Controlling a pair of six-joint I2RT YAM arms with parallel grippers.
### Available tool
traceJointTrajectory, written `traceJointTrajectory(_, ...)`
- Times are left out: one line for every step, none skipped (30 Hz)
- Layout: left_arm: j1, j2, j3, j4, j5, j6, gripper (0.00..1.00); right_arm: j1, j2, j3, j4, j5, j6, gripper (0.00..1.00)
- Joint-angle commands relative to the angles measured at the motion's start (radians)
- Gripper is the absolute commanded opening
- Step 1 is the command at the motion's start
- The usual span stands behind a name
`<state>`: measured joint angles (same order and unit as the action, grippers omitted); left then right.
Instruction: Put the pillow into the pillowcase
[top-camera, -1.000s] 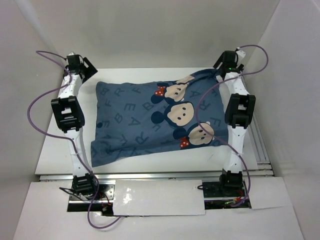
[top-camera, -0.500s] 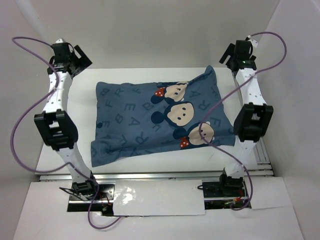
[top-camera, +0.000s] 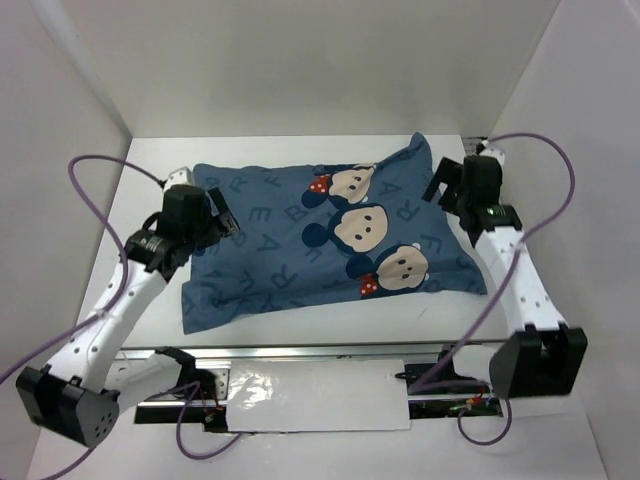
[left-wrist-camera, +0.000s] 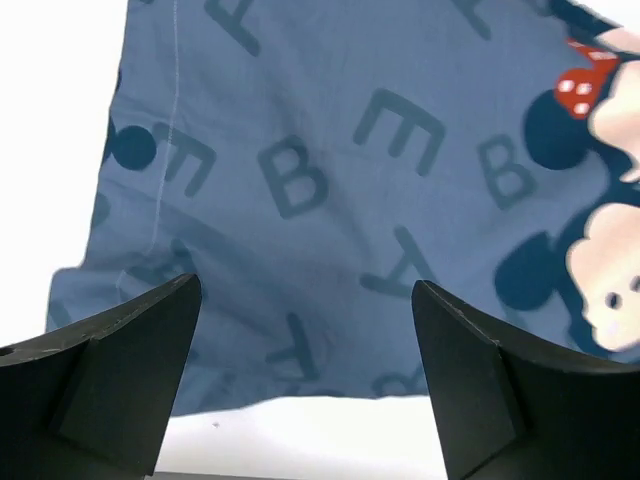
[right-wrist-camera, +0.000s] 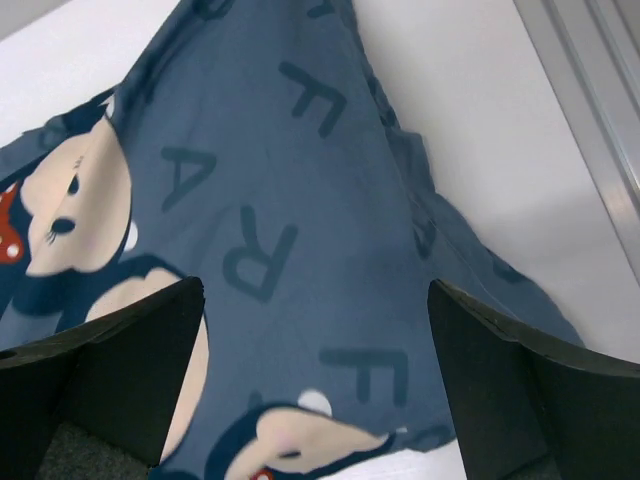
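The blue pillowcase (top-camera: 290, 240) with letters and three mouse faces lies plump and flat across the middle of the table. The pillow itself does not show in any view. My left gripper (top-camera: 220, 215) hovers open over the case's left end; in the left wrist view its fingers frame the lettered cloth (left-wrist-camera: 330, 190) and the near hem, with nothing between them (left-wrist-camera: 305, 295). My right gripper (top-camera: 441, 187) stands open over the case's right end. The right wrist view shows lettered fabric (right-wrist-camera: 270, 200) and a mouse face below the gripper (right-wrist-camera: 315, 295), which holds nothing.
White table (top-camera: 300, 322) surrounds the case, with white walls on three sides. An aluminium rail (right-wrist-camera: 590, 90) runs along the table's right edge. Purple cables (top-camera: 100, 165) loop from both arms. The arm bases (top-camera: 535, 365) sit at the near edge.
Both arms have swung from the far corners in toward the pillowcase, grippers now over its left and right ends. The case's far right corner now lies free of the right gripper.
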<state>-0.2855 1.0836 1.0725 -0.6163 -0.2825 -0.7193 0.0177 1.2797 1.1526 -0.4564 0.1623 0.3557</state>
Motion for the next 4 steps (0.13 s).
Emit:
traceJointTrajectory(-0.044,-0.065,-0.016,0.049,-0.081,-0.058,1.0,0.016,-0.158,-0.099,0.125,-0.03,0.015,1.0)
traceJointTrajectory(-0.044,-0.065,0.007,0.021,-0.098,-0.058,1.0,0.016,-0.18,-0.122,0.142,-0.041,0.015,1.0)
traceJointTrajectory(-0.062,-0.038,0.053,-0.009,-0.113,-0.058,1.0,0.016,-0.216,-0.161,0.165,-0.056,0.026,1.0)
traceJointTrajectory(-0.075,-0.022,0.076,-0.037,-0.128,-0.058,1.0,0.016,-0.227,-0.172,0.165,-0.056,0.026,1.0)
